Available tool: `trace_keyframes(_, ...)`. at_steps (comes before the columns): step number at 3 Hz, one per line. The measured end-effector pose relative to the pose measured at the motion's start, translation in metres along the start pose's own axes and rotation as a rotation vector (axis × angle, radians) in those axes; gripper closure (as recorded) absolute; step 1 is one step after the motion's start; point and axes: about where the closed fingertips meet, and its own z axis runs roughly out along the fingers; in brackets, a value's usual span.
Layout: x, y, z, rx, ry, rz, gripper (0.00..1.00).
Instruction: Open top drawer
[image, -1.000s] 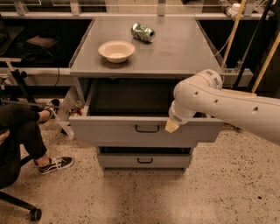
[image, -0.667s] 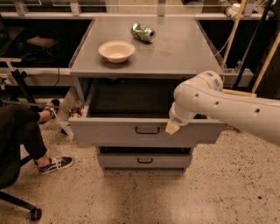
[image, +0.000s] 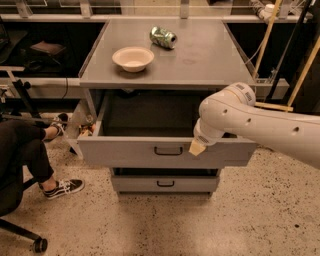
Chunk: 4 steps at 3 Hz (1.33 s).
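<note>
Speckled floor (image: 150, 225) nearest. At 8 o'clock of frame, a chair caster (image: 39, 245). Above it, a seated person's dark trouser leg (image: 25, 150) and a black-and-white sneaker (image: 62, 187).

Centre frame, low: lower drawer (image: 135, 184), grey with a small black handle, its front set further back than the one above.

Top drawer (image: 125, 152) directly above it, standing well open from the cabinet, the deep grey box showing behind the wide front. Black bar handle (image: 168, 150) at the centre of the front.

Gripper (image: 197, 147) at 3 o'clock of the handle, just beside it, its beige tip against the upper part of the drawer front. Released or clenched: cannot tell. White arm (image: 260, 125) enters from 3 o'clock of frame.

Farthest: grey cabinet top (image: 200, 55). Cream bowl (image: 133, 58) upright at its left. Green can (image: 163, 37) on its side at 1 o'clock of the bowl, apart from it.
</note>
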Motion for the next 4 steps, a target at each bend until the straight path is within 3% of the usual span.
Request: trace_keyframes(4,0.011,0.013,-0.010,0.021,0.002,0.010,1.00)
